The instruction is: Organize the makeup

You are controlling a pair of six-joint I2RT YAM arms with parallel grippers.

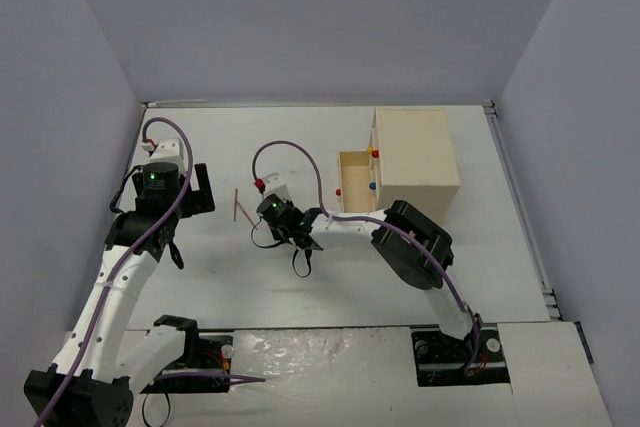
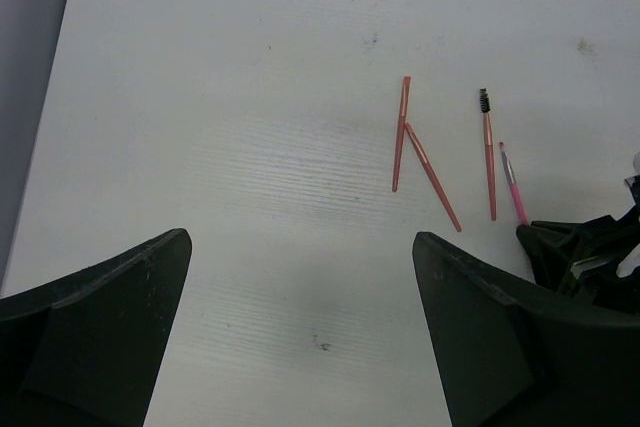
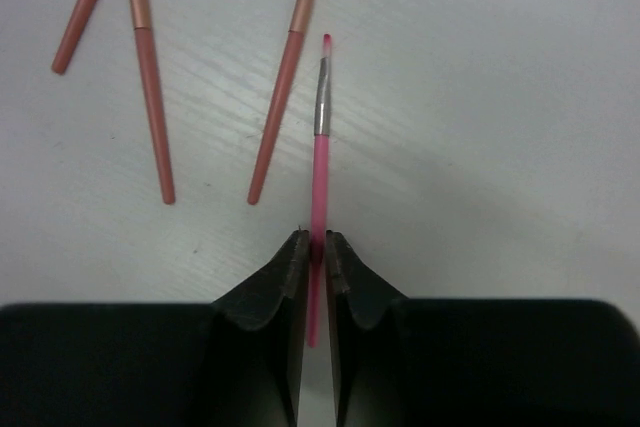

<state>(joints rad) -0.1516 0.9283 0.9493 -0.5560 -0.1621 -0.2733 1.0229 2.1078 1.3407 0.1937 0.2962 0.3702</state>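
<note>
— How far along?
— Barely begun, judging by the layout. Nearest: clamped shut with the right fingers (image 3: 285, 287) on the tail end of the pink brush (image 3: 320, 162), low over the desk (image 3: 500, 97); lifted or lying flat, hard to say.
— And on the other side?
— Gripping nothing with the left fingers (image 2: 110, 317), spread wide above bare desk.
— Left to sort?
— Just past the pink brush, lying loose: a spoolie brush (image 3: 278, 102) and two salmon pencils (image 3: 149, 77), touching near one end. Farther back, a drawer box (image 1: 415, 147) with one open drawer (image 1: 355, 182); it looks empty from above. Likely four sticks to stow, none put away yet.
</note>
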